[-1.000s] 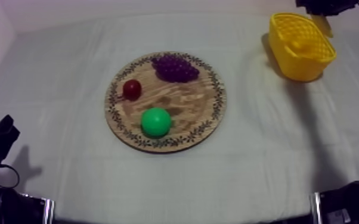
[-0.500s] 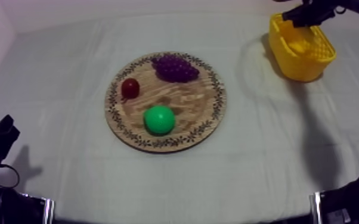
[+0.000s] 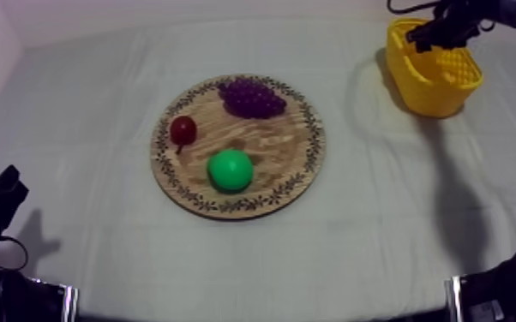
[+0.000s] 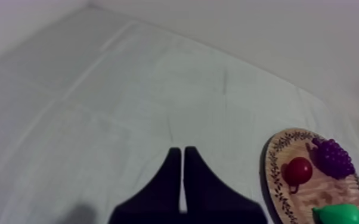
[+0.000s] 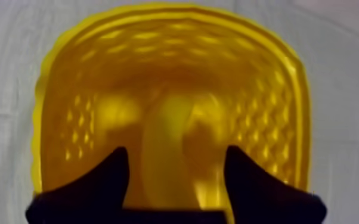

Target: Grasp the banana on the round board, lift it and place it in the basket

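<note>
Right gripper (image 5: 176, 152) is found poised over the yellow basket (image 5: 56, 89), fingers spread. The banana (image 5: 164, 143) lies between and beneath them inside the basket, apparently ungripped. The release step is judged in hand; next, a straight lift clear of the rim is called for. Left gripper (image 4: 182, 151) is closed on nothing.

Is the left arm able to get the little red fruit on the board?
Probably yes. The left gripper sits shut at its side; the small red fruit lies on the board's left part, with just bare cloth between them.
</note>
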Robot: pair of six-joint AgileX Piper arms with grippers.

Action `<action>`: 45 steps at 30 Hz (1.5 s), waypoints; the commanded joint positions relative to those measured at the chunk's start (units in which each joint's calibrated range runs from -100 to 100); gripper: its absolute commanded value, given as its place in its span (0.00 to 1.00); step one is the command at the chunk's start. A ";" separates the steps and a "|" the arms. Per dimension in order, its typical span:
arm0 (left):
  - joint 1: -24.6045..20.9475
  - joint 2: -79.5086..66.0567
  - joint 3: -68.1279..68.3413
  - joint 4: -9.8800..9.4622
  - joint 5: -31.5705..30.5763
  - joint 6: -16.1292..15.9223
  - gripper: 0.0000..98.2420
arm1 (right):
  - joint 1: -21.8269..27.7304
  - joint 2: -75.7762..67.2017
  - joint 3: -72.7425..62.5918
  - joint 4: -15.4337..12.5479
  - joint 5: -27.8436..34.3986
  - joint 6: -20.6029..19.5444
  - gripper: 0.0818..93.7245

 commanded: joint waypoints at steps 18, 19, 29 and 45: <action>-0.01 -0.05 -0.01 -0.03 0.00 0.02 0.00 | 4.62 -57.30 44.64 -10.54 -18.33 6.26 0.05; -0.01 -0.05 -0.01 -0.03 0.00 0.00 0.00 | 4.49 -60.65 47.73 -11.44 -18.79 7.14 0.04; -0.01 -0.05 -0.01 -0.03 0.00 0.02 0.00 | 0.20 -94.22 77.78 -10.34 -16.88 7.23 0.01; -0.01 -0.05 -0.01 -0.03 0.00 -0.01 0.00 | -3.34 -120.59 92.65 -13.42 -5.42 6.54 0.01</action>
